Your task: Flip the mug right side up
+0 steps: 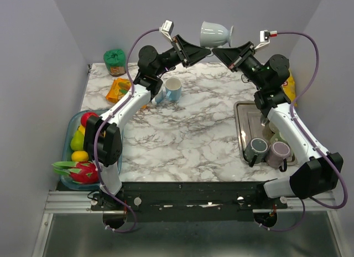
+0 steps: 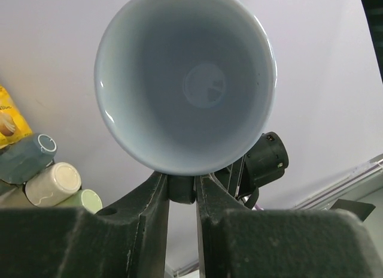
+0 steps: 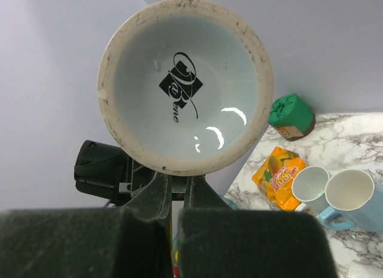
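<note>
Marble tabletop (image 1: 182, 135), grey walls behind. Both arms are raised at the far edge, tips meeting under a pale footed mug (image 1: 214, 33) held aloft above the back of the table.

Left gripper (image 2: 181, 191): fingers (image 2: 152, 212) narrowly apart, clamped at the mug's lower edge. The mouth faces this camera, interior empty.

Right gripper (image 3: 176, 191): fingers (image 3: 152, 200) almost together, tips at the handle under the mug's body. Can't tell whether they actually pinch it. The logo-printed underside faces this camera.

On the table: two blue mugs (image 1: 173, 90), an orange snack packet (image 1: 119, 91), a fruit tray (image 1: 71, 129) on the left and a metal tray (image 1: 240, 129) with mugs on the right.
</note>
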Available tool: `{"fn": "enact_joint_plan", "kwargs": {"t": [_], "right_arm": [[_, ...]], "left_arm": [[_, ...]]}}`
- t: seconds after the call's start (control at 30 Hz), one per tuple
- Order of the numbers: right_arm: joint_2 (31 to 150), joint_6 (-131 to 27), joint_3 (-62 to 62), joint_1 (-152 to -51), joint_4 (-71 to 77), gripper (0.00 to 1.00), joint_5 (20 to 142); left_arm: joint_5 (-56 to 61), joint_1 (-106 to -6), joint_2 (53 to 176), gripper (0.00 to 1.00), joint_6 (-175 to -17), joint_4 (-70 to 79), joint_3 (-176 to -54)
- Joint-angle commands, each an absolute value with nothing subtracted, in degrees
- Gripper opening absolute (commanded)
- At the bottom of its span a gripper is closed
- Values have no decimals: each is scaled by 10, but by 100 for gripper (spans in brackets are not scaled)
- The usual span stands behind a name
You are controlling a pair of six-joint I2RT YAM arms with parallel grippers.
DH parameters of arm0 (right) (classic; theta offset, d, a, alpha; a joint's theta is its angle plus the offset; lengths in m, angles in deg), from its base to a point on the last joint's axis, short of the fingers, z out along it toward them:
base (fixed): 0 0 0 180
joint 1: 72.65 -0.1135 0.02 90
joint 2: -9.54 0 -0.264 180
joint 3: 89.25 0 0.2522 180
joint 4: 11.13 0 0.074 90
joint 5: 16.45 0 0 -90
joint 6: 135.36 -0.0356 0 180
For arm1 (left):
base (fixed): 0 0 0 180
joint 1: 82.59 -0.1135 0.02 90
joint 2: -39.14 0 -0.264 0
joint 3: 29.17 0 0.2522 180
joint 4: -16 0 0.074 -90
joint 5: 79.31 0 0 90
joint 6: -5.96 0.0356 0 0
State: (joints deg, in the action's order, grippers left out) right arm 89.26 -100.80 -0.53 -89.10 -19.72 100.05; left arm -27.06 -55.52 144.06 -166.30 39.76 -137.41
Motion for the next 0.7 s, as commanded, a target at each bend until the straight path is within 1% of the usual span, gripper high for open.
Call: {"fn": "enact_joint_plan", "kwargs": {"t": [0.0,0.07,0.1,0.17,0.2,0.27,0.3,0.37,0.4,0.43,0.53,0.67], "right_arm": [[882,-956,-12,-908,-155,1,1018],[881,-943,-6,-908,-120,1,1002],[882,-938,-2,-908,-103,10,993],[884,-908,10,-908,-56,21,967],[886,-899,12,-908,-41,34,957],[891,-875,20,-908,8,44,942],[893,-867,27,-908,24,51,925],[892,-847,27,-908,65,57,907],[890,-843,25,-908,75,61,887],[886,-836,19,-907,84,62,876],[875,-823,4,-905,119,65,838],[861,-812,-8,-901,168,66,799]], "left_arm": [[-251,-555,1445,0,-1674,407,-1394],[-250,-559,1444,0,-1673,406,-1386],[-249,-560,1444,0,-1671,404,-1383],[-246,-564,1438,0,-1654,393,-1375],[-246,-565,1436,0,-1643,382,-1373],[-237,-569,1429,0,-1598,328,-1375],[-231,-572,1425,0,-1581,303,-1378],[-211,-575,1418,0,-1537,220,-1389],[-203,-575,1417,0,-1483,190,-1396],[-194,-575,1417,0,-1457,127,-1403],[-154,-575,1422,0,-1369,36,-1429],[-117,-575,1436,0,-1290,-34,-1444]]}}
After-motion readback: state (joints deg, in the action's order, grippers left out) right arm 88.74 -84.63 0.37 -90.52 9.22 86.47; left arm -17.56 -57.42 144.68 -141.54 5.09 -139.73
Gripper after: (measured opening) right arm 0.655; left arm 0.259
